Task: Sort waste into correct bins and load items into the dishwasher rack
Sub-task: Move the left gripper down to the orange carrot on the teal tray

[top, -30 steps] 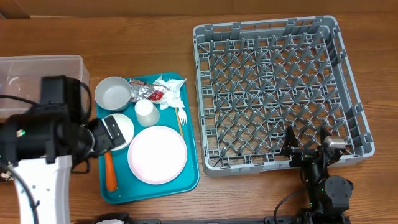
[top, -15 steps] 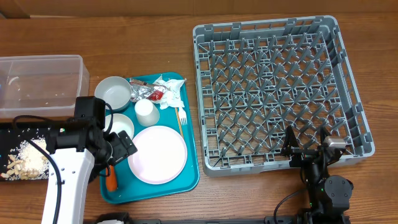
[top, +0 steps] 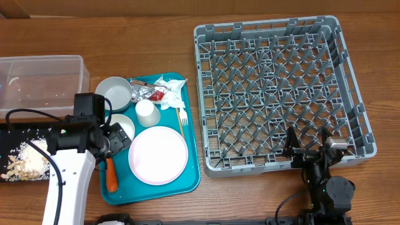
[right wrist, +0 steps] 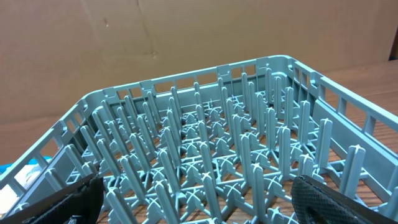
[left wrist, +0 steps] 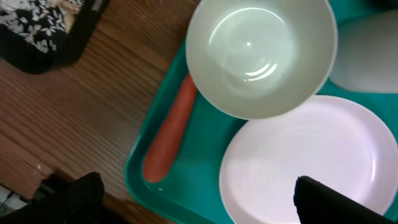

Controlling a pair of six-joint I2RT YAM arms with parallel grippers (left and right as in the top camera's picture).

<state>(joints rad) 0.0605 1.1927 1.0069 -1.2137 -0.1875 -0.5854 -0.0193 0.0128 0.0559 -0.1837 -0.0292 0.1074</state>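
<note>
Bowl (left wrist: 261,56): round, glossy, white.

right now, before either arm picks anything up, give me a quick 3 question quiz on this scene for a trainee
1. True or false: the food scraps lie in the black tray.
2. Where is the carrot? A: in the clear tub. B: on the teal tray, beside a bowl. C: in the dishwasher rack.
3. Fill in: the left gripper and the right gripper both have their jaws ___.

Key: 1 true. 2 B. 3 open, with nothing held.
</note>
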